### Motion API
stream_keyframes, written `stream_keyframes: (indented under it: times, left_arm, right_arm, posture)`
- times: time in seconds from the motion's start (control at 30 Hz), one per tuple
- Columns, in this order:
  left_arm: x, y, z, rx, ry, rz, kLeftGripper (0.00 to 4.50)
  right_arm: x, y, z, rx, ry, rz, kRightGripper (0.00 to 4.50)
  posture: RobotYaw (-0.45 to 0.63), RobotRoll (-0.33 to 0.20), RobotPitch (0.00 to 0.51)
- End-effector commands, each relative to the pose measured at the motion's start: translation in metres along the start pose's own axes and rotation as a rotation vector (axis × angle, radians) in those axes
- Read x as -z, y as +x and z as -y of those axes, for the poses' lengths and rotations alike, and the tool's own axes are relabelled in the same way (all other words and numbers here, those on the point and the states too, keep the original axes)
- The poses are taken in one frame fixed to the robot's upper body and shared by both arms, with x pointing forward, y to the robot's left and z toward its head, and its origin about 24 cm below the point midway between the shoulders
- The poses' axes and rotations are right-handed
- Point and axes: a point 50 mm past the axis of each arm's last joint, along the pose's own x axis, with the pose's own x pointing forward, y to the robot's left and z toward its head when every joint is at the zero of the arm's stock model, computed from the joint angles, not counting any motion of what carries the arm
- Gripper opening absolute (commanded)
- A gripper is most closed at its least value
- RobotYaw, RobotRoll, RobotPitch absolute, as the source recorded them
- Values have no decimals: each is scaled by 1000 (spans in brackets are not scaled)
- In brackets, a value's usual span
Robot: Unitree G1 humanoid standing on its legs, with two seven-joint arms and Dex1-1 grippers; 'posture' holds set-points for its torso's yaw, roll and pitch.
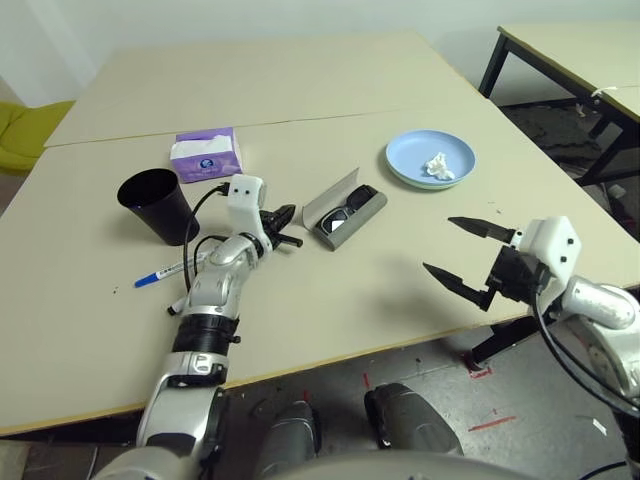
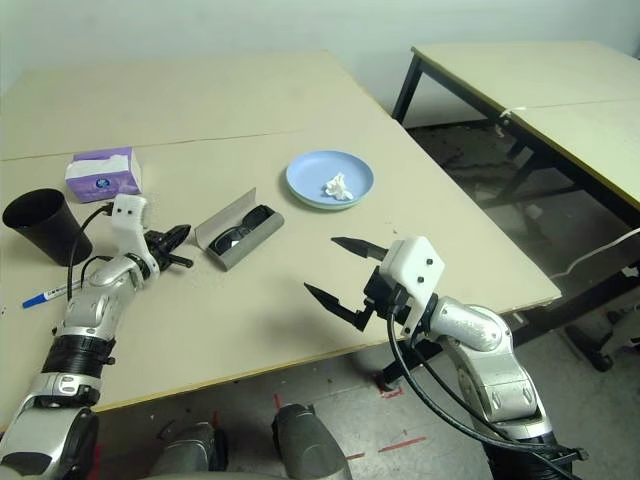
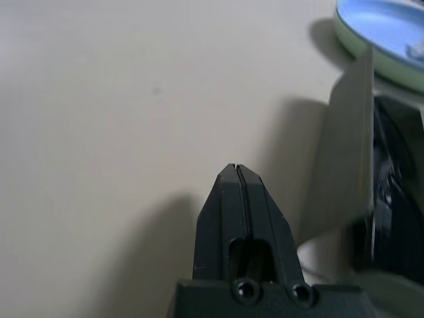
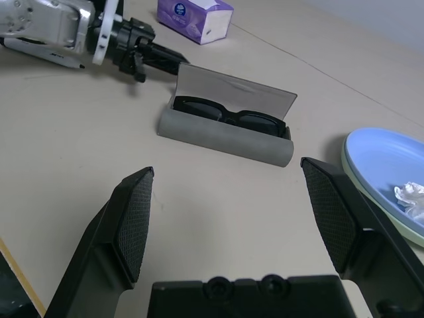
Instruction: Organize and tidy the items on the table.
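Note:
The black sunglasses (image 1: 352, 210) lie inside the grey glasses case (image 1: 340, 228), whose lid stands open, at the middle of the table (image 1: 300, 90). My left gripper (image 1: 290, 226) is shut with nothing in it, its tips just left of the case lid. To the front right, my right gripper (image 1: 438, 244) hovers open over bare tabletop, pointing toward the case (image 4: 225, 136). A light blue plate (image 1: 410, 160) holds the crumpled white tissue (image 1: 437, 166) and rests on a pale green plate (image 3: 344, 36). The black cup (image 1: 158, 205) stands at the left. A white marker pen (image 1: 165, 272) lies beside my left forearm.
A purple tissue box (image 1: 207, 153) sits behind the cup near the table's seam. A separate black-legged table (image 1: 570, 50) stands at the far right, and a yellow-green seat (image 1: 25, 130) at the far left. The table's front edge runs close under my right gripper.

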Motion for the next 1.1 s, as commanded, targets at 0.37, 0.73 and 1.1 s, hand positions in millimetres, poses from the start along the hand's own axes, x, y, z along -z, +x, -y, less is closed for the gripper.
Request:
stream_keyframes:
  times: [0.37, 0.73, 1.1]
  left_arm:
    - [6, 8, 11, 99, 122, -36, 9]
    - [17, -16, 32, 321, 309, -94, 9]
    - [9, -26, 28, 311, 359, -88, 9]
  right_arm:
    - [19, -18, -2, 202, 139, -162, 4500]
    - [22, -16, -5, 202, 155, -169, 4500]
    - [21, -10, -5, 175, 164, -135, 4500]
  posture:
    - [-329, 0, 59]
    - [-318, 0, 67]
    - [-296, 0, 66]
